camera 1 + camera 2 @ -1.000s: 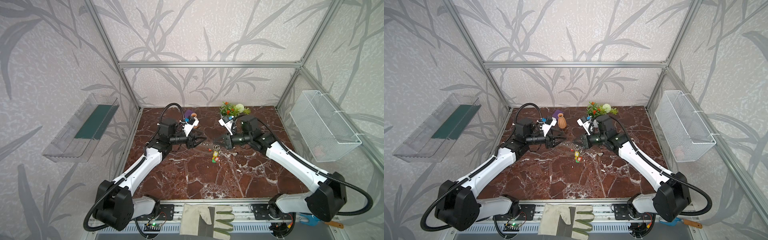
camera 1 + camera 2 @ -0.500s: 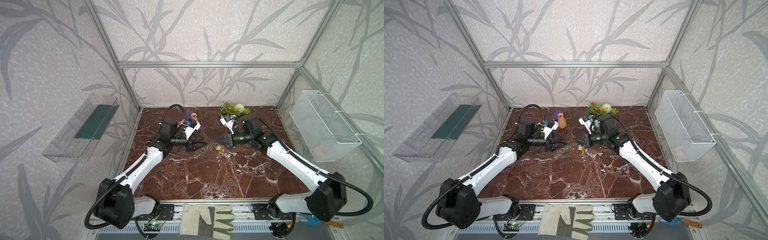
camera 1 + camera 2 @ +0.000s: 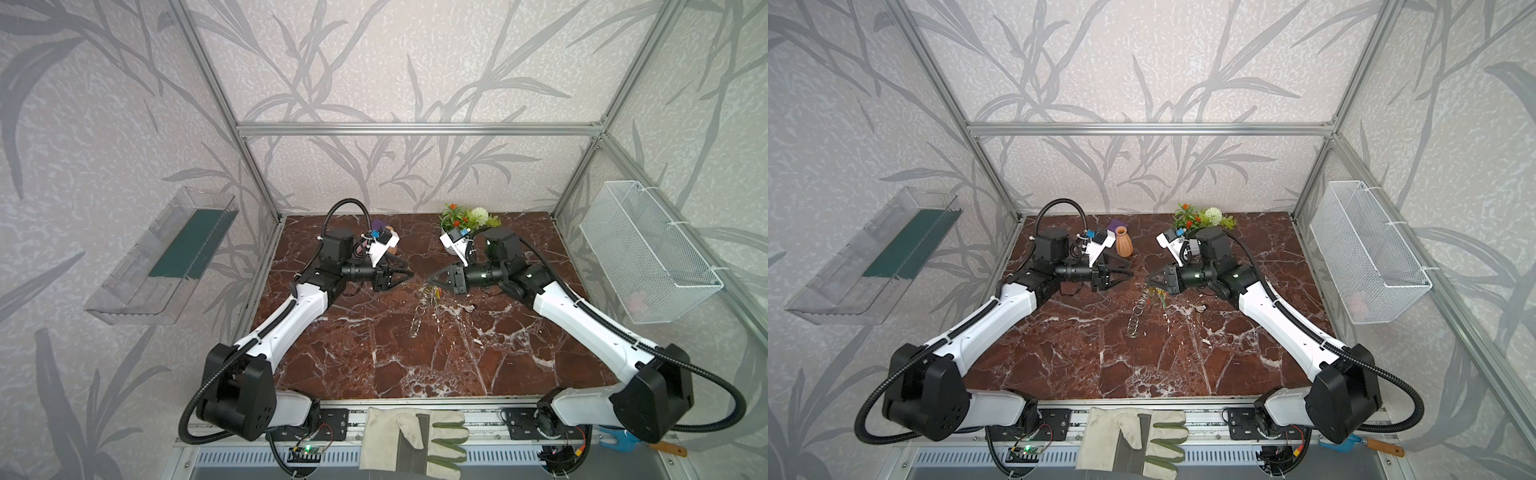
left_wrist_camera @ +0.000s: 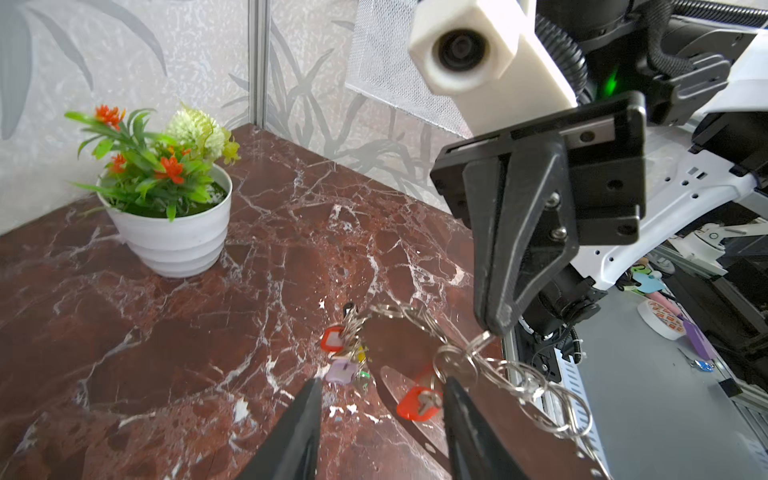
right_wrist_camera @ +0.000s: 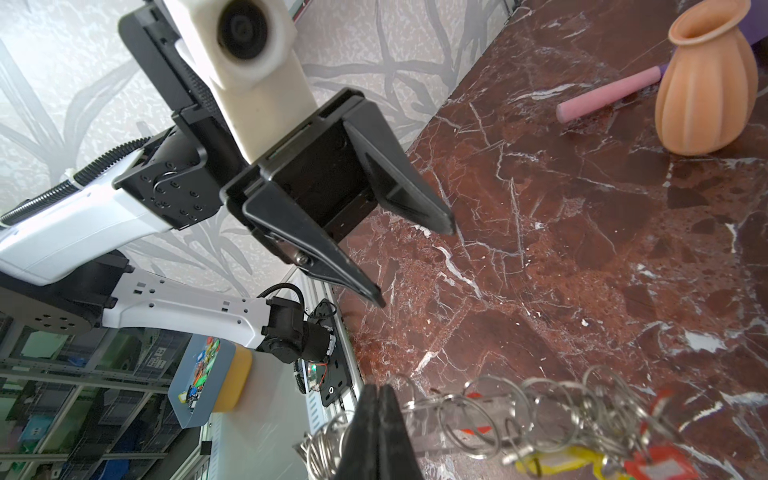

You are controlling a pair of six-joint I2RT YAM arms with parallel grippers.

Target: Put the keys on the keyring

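The right end effector point(image 4: 494, 326) is closed tight, its tips pinching one silver split ring of the keyring point(image 3: 422, 305). In both top views the keyring trails down from that grip toward the marble table point(image 3: 374, 357). Red, yellow and lilac keys point(image 4: 415, 405) hang among its rings. The left end effector point(image 5: 415, 264) faces it, jaws parted and holding nothing, close to the rings.
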